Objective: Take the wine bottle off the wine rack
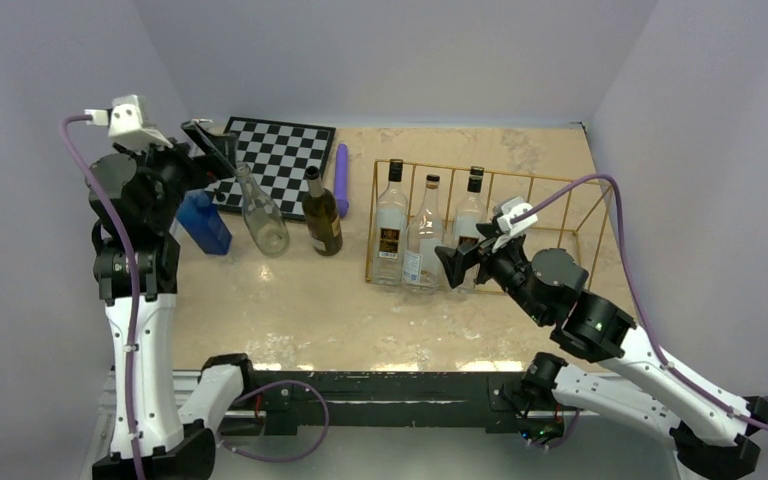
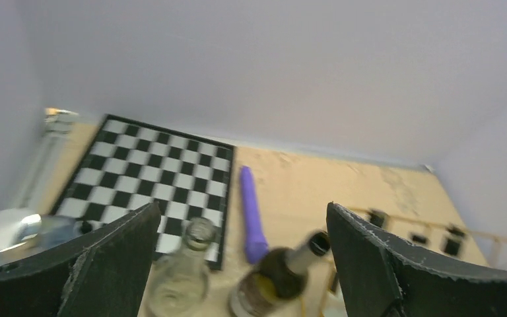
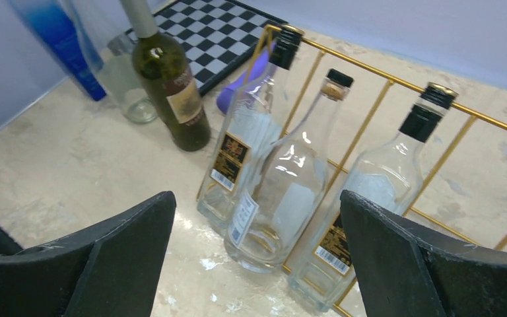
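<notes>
The gold wire wine rack [image 1: 550,190] stands right of centre; its bars also show in the right wrist view [image 3: 383,79]. Three clear bottles [image 1: 424,240] stand at its left end, close up in the right wrist view [image 3: 284,191]. A dark green wine bottle [image 1: 322,215] stands on the table left of the rack, also in the right wrist view [image 3: 171,92] and blurred in the left wrist view [image 2: 277,277]. My right gripper [image 1: 457,262] [image 3: 257,198] is open and empty, just in front of the clear bottles. My left gripper [image 1: 205,140] [image 2: 243,208] is open, empty and raised above the table's left.
A clear empty bottle [image 1: 263,215] and a blue bottle [image 1: 204,222] stand left of the dark bottle. A black-and-white chessboard [image 1: 278,150] lies at the back left, with a purple stick [image 1: 341,178] beside it. Walls close off the left, back and right.
</notes>
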Robot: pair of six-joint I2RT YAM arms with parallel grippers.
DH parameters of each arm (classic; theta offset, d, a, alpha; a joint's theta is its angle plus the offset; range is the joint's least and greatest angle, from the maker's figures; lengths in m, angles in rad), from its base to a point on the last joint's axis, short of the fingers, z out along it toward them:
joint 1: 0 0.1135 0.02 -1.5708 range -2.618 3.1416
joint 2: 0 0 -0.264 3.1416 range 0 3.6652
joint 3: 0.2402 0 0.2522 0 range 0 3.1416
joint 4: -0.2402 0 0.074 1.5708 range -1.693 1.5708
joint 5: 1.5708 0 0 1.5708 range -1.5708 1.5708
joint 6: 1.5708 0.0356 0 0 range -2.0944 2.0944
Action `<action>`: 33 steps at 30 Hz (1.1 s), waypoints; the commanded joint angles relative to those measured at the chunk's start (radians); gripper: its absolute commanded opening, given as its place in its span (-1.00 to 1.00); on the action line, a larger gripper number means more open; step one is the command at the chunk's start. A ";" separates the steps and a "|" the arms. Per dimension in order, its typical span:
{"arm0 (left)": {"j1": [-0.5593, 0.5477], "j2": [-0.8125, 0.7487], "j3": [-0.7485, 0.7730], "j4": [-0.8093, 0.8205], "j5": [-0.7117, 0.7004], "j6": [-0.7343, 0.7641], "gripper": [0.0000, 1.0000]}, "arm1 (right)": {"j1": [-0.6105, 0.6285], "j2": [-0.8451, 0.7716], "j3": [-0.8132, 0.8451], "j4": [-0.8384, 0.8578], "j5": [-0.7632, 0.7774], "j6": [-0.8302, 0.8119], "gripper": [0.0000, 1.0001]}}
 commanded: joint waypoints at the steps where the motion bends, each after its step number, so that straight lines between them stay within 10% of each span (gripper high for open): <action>1: -0.149 -0.054 -0.034 -0.011 0.191 0.001 0.99 | 0.000 0.011 0.046 0.002 0.144 0.020 0.98; 8: -0.331 -0.172 -0.236 0.003 0.451 -0.003 0.99 | -0.040 0.133 0.096 -0.012 0.300 -0.005 0.98; 17: -0.477 -0.336 -0.473 0.054 0.526 0.043 0.99 | -0.285 0.309 0.163 0.038 0.129 0.024 0.83; 26: -0.476 -0.476 -0.573 0.016 0.348 0.086 0.99 | -0.454 0.488 0.228 0.142 -0.018 0.000 0.30; 33: -0.476 -0.536 -0.579 -0.018 0.231 0.087 0.99 | -0.532 0.630 0.302 0.108 -0.105 0.044 0.32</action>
